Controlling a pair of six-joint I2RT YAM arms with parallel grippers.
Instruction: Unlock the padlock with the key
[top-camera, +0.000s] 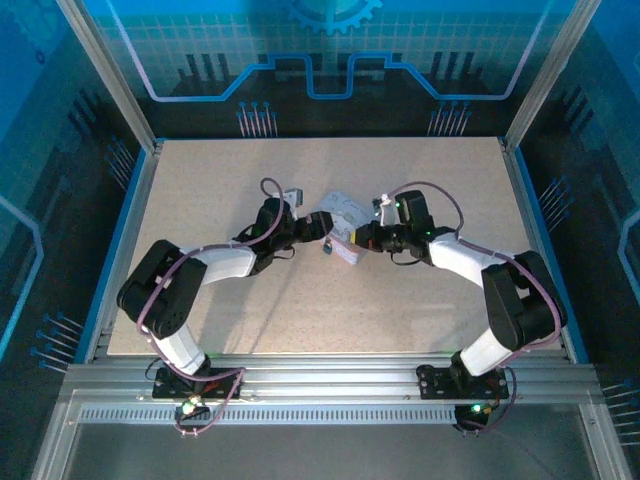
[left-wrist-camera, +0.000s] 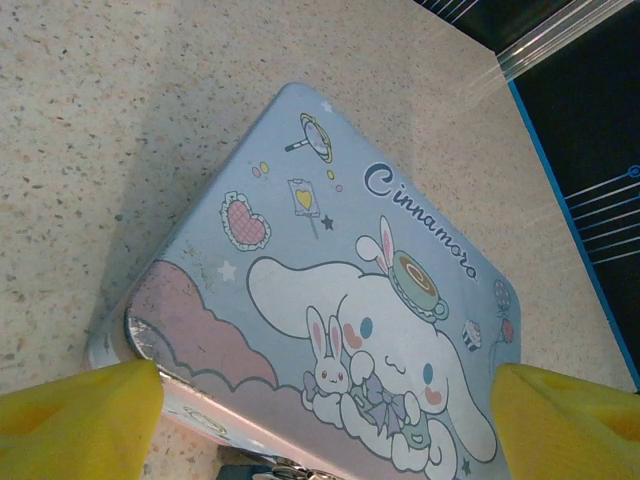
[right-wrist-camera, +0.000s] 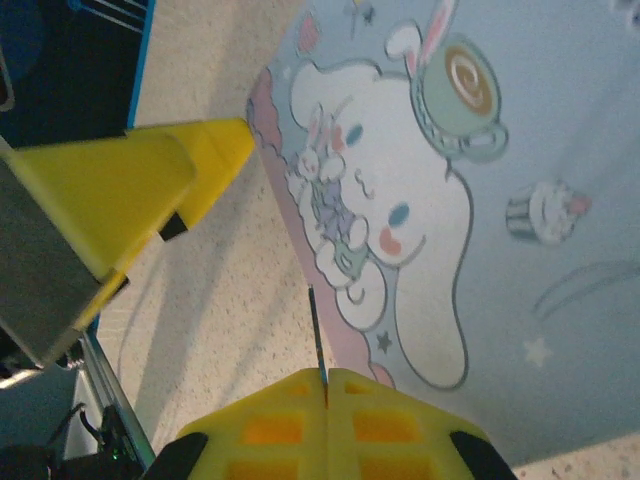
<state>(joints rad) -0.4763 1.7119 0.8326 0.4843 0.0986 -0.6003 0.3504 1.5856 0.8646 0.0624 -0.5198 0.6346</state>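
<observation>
Pale blue rectangular cartoon box (left-wrist-camera: 300, 200) sits mid speckled beige bench (top-camera: 200, 180). Yellow left fingers (left-wrist-camera: 80, 420) are spread wide, clamped on the box sides at 7 and 5 o'clock. Yellow right fingers (right-wrist-camera: 300, 425) are closed, pinching the thin dark metal key (right-wrist-camera: 316, 335), which points to 12 o'clock along the box edge. Small grey metal padlock (left-wrist-camera: 278, 470) peeks out at the box's 6 o'clock edge, mostly cut off.

Your two arms reach inward and meet nose to nose, elbows bowed outward. Your left gripper (top-camera: 318, 228) stands spread wide, clamping the box (left-wrist-camera: 330, 250) by its ends; your right gripper (right-wrist-camera: 325, 385) is pinched tight on the key (right-wrist-camera: 316, 330)
</observation>
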